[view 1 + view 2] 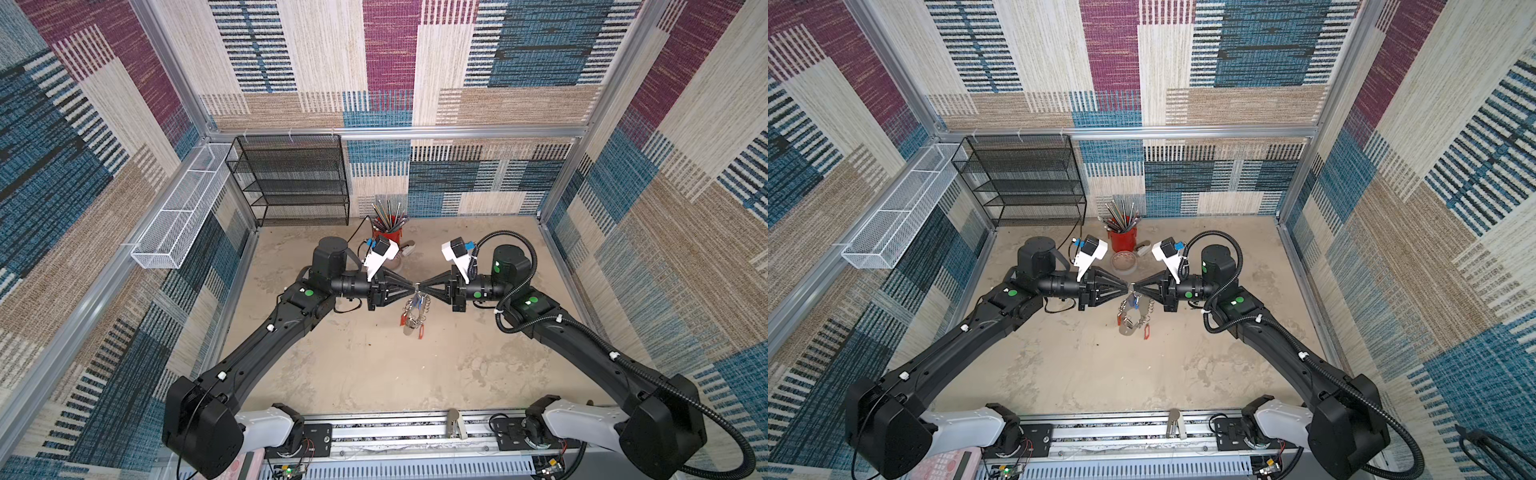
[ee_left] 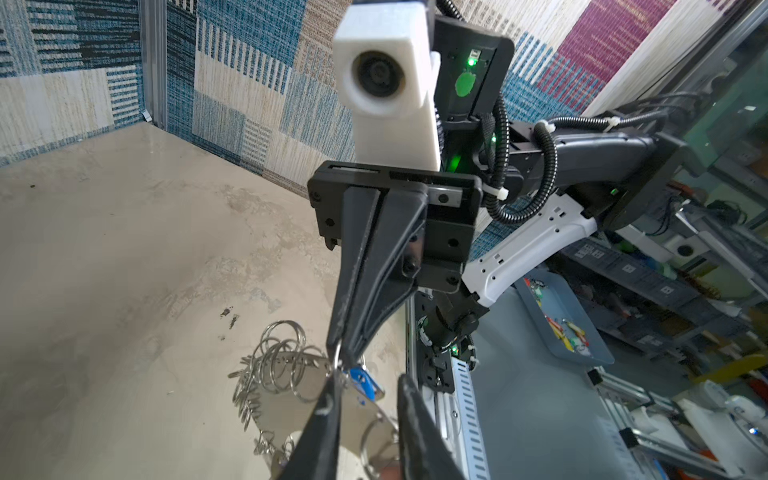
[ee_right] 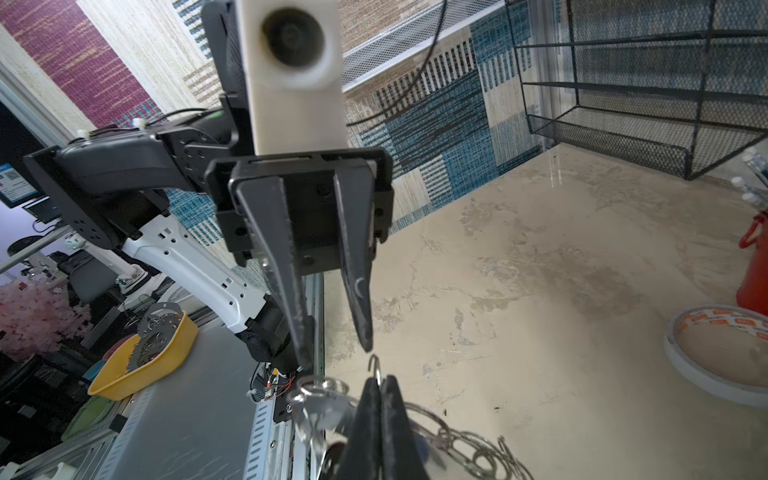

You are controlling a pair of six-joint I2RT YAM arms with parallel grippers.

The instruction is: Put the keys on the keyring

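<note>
Gleaming gray ring-edged crescent keyring (image 2: 286,399)

Site: robotics lab, enclosed test cell.

Evidence:
- Aluminium extrusion frame (image 1: 457,132) closes the cell, with patterned woven wall panels (image 1: 390,50) on 3 sides.
- Left arm (image 1: 257,345) and right arm (image 1: 582,336) sit on a slotted base rail (image 1: 415,432).
- Bare circuit boards (image 1: 291,469) and loose wires lie just below the rail.
- A white camera housing (image 2: 395,124) rides on a wrist.

Past the open front, the wrist views show:
- storage racks (image 2: 648,274) with bins
- a blue parts tray (image 2: 557,299)
- a yellow bin (image 3: 174,353) of metal plates
- a lit monitor (image 3: 16,187)
</note>
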